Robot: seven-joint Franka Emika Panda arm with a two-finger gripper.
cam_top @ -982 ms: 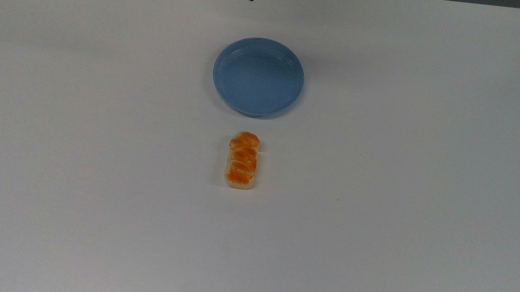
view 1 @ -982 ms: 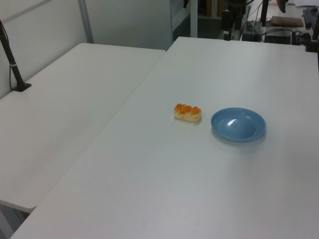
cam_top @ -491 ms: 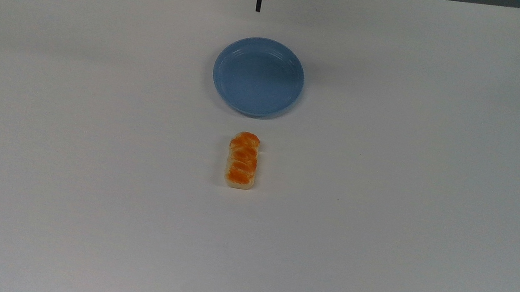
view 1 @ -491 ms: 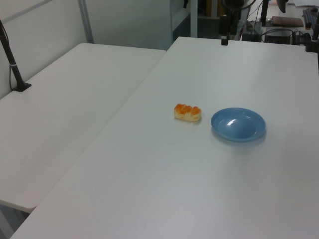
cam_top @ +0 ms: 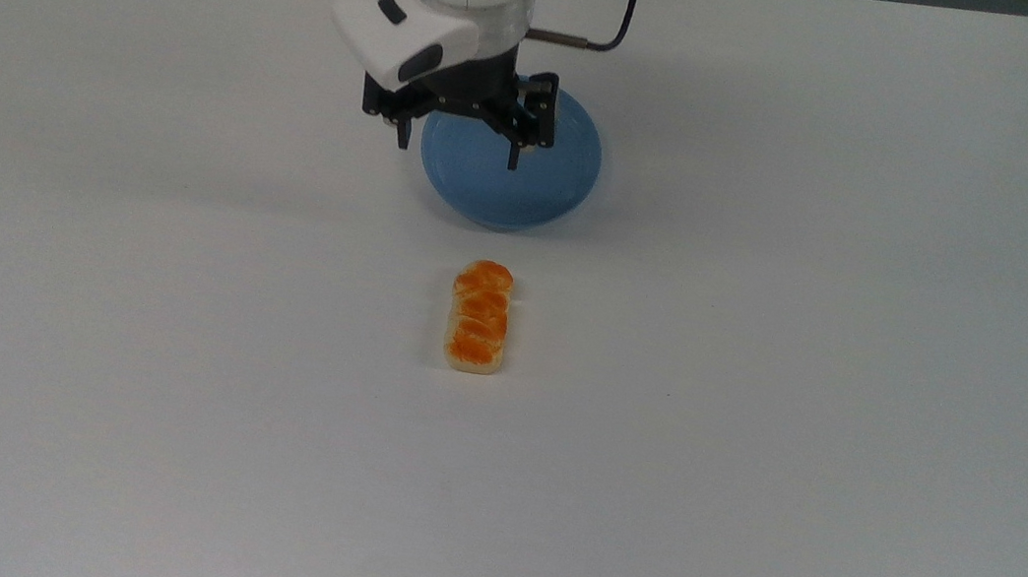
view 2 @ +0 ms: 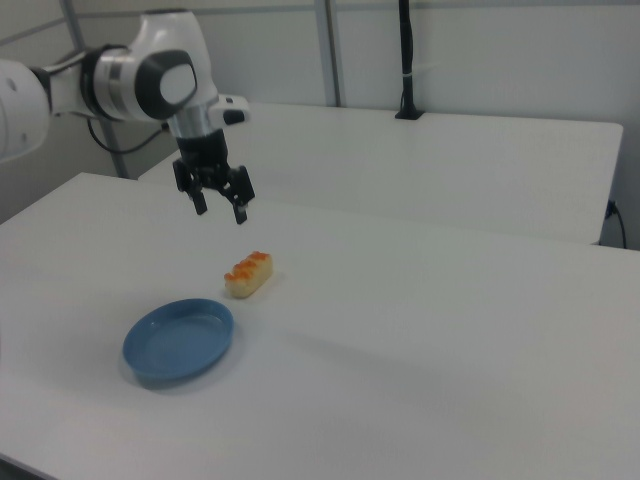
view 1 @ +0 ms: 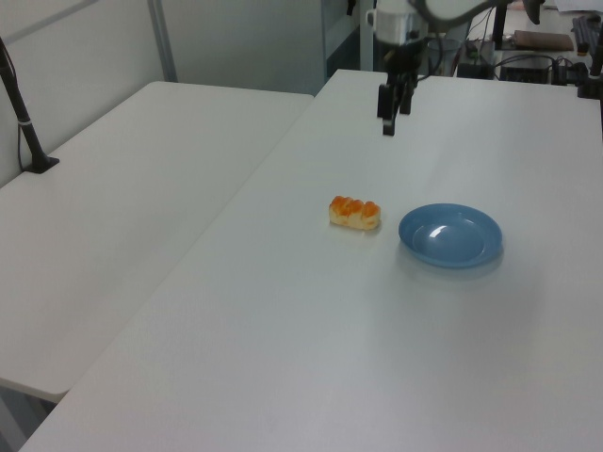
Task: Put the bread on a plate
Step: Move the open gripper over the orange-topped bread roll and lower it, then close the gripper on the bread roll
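Two spread fingers of the gripper hang high above the plate, bread apart on bare table

Orange-brown braided bread, light-blue plate, white table

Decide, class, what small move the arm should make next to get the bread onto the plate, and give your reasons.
Probably bring the hand down over the bread. It hangs open and empty well above the table, while the bread lies on the table beside the empty plate, untouched.
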